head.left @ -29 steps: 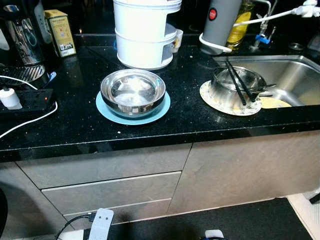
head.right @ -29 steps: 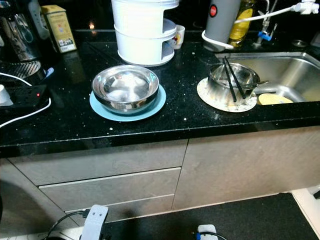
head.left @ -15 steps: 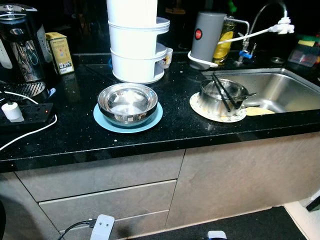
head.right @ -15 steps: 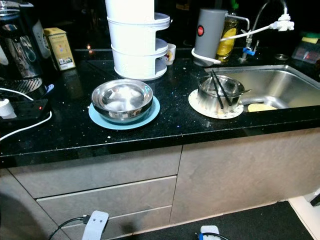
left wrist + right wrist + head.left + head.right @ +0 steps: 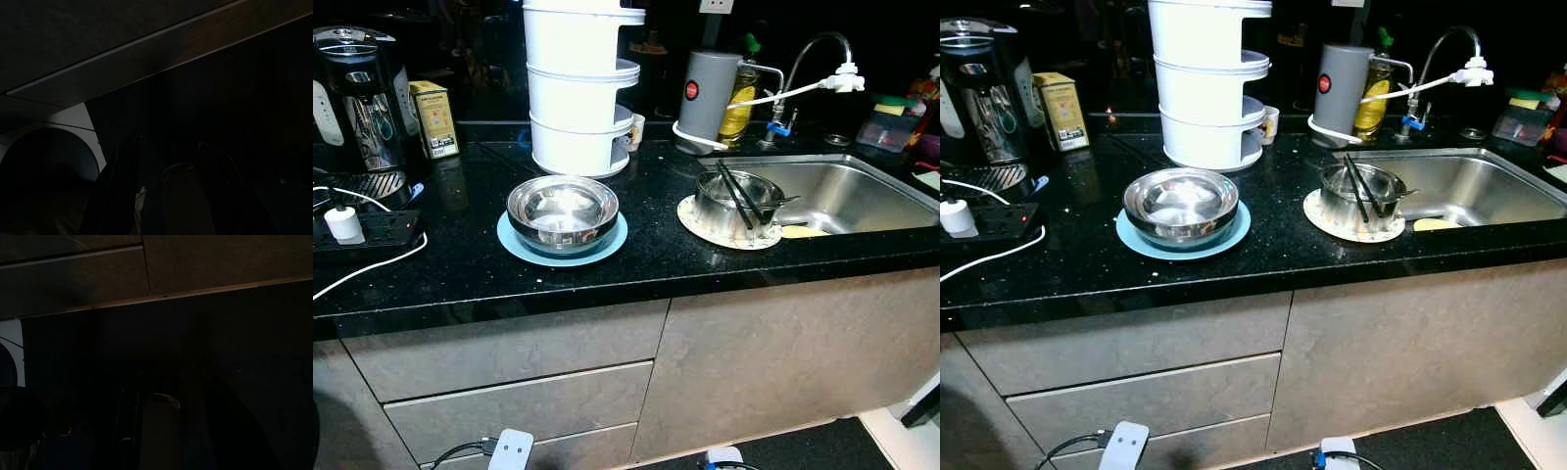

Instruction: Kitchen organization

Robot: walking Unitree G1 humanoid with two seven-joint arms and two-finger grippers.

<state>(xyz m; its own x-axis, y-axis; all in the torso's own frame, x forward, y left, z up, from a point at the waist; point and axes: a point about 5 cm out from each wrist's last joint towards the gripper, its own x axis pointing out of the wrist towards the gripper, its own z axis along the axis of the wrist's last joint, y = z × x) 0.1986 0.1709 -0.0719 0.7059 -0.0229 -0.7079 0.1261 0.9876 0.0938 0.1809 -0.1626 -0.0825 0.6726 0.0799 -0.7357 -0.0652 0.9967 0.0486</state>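
The steel bowl (image 5: pixel 563 211) stood on a blue plate (image 5: pixel 514 241) in the middle of the counter (image 5: pixel 460 269), ahead of the robot and slightly toward its left arm. Both arms hung low in shade; I could not tell their fingers' state.

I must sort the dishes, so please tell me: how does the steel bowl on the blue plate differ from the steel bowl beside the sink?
The bowl on the blue plate looks wider and empty; the bowl beside the sink looks narrower and holds black chopsticks. The first rests on a plain blue plate, the second on a pale patterned one. Both are shiny steel and upright on the black counter.
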